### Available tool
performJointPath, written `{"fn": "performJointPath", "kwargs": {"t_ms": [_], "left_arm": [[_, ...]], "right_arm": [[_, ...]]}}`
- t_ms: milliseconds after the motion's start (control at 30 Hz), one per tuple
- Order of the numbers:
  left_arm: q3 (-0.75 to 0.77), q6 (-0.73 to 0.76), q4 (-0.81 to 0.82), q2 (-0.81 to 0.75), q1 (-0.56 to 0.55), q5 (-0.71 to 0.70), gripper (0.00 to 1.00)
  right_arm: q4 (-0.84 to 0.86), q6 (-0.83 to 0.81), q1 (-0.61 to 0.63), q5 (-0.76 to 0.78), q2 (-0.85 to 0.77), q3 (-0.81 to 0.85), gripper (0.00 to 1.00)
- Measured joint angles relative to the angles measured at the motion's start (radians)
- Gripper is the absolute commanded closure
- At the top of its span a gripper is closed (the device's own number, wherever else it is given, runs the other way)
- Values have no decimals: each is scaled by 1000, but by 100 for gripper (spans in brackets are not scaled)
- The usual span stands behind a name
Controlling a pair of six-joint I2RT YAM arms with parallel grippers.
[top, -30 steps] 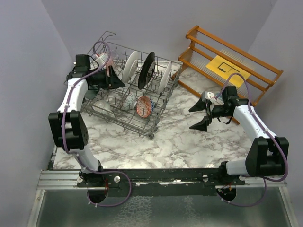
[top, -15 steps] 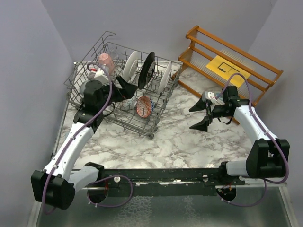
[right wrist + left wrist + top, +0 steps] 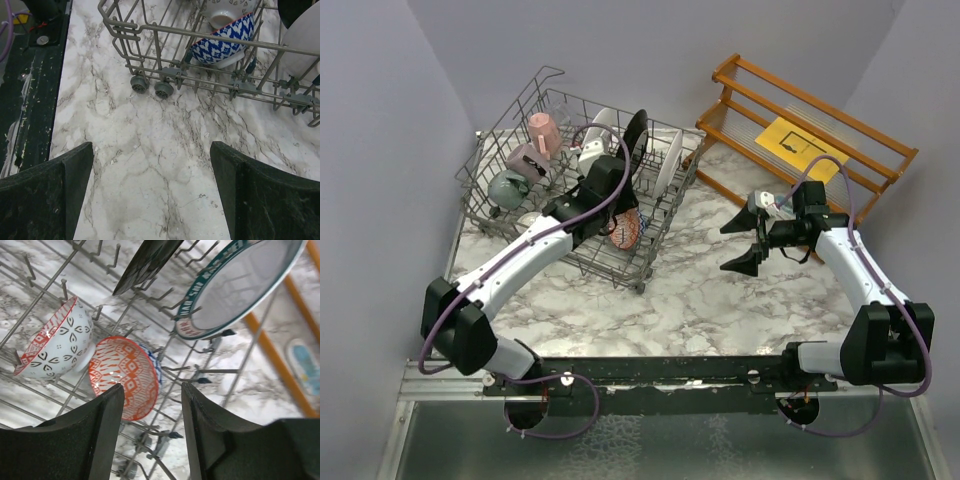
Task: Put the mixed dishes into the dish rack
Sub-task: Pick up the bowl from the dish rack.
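The dish rack stands at the table's back left. It holds a pink mug, a mauve mug, a grey-teal mug, upright white plates and a black plate. My left gripper hangs over the rack's middle, open and empty, just above a red patterned bowl. Beside that bowl lie a white bowl with red and black marks and a teal-rimmed plate with teal characters. My right gripper is open above bare marble, right of the rack.
An orange-brown wooden shelf with a yellow paper sheet stands at the back right. The right wrist view shows the rack's wire wall, its small wheels and a blue patterned bowl inside.
My left arm has swung from the rack's far left corner across to its middle, over the bowls, uncovering the mugs. The right arm has barely moved.
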Motion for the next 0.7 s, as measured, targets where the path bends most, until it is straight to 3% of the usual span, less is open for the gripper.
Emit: {"fn": "performJointPath", "kwargs": {"t_ms": [467,633,700], "left_arm": [[56,-4,-26,249,-25,-21,51],[59,-10,-4,310,-30,-6,54],[59,-13,1,332,-35,1,60]], "right_arm": [[17,13,0,8,-3,-1,0],[18,13,0,8,-3,-3,0],[18,13,0,9,-3,-3,0]]}}
